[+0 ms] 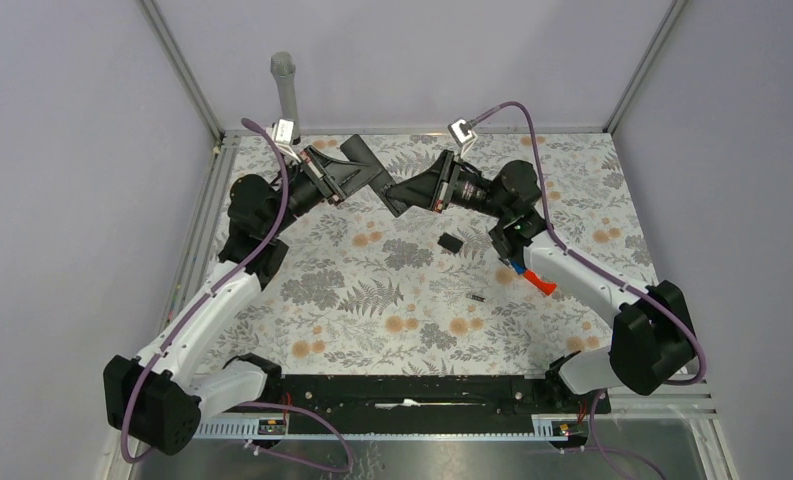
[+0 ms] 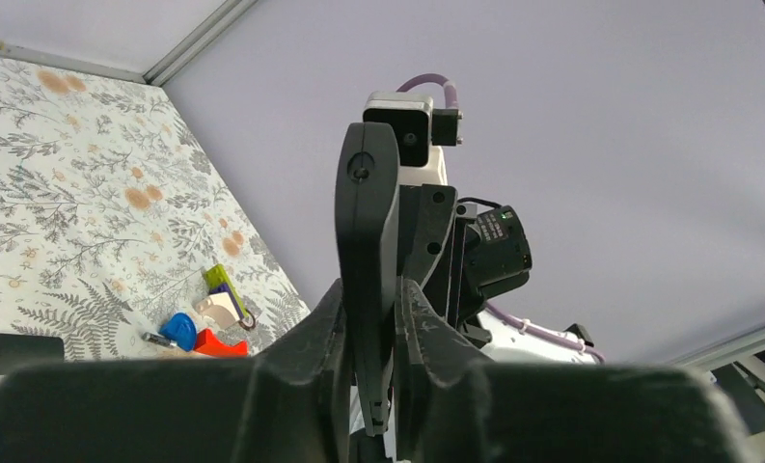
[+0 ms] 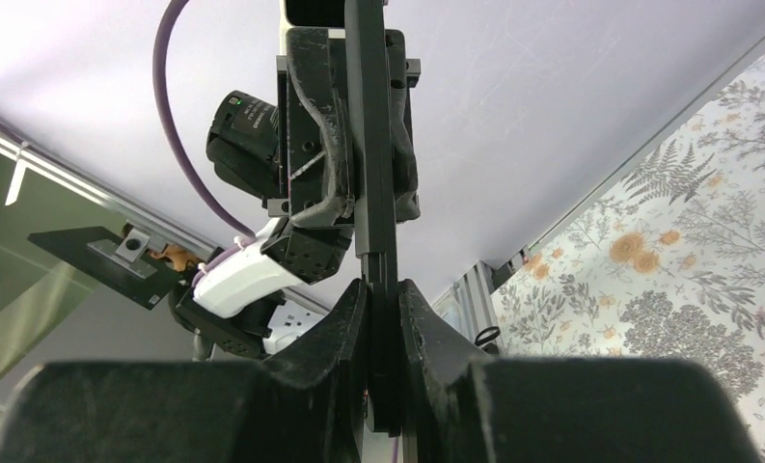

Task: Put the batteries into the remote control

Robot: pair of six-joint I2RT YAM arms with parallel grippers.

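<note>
While both arms stretch away from their bases toward the far side of the floral table (image 1: 372, 300), they bend inward at the elbows and bring their wrists nose to nose, well above the cloth. Between them hangs the remote control (image 2: 368, 241), a slim black bar seen edge-on from either wrist camera, held off the table with one end in each claw. The left gripper (image 2: 371, 323) is closed almost fully, its two fingers (image 2: 311, 338) pressed against the flat faces of one end of the remote. The right gripper (image 3: 379, 309) is drawn in just as narrowly on the opposite end, touching both faces.

Nearer the bases than the remote and off to its right, one battery (image 1: 477, 297) lies on its side on the cloth, touching nothing. Between that battery and the remote sits a short stubby black piece (image 1: 451, 242). Further right of the remote, beneath the right forearm, lies a cluster of red and blue toy pieces (image 1: 534, 277). The motor housing (image 3: 248, 121) behind each claw carries a small printed label, too small for me to read from here.
</note>
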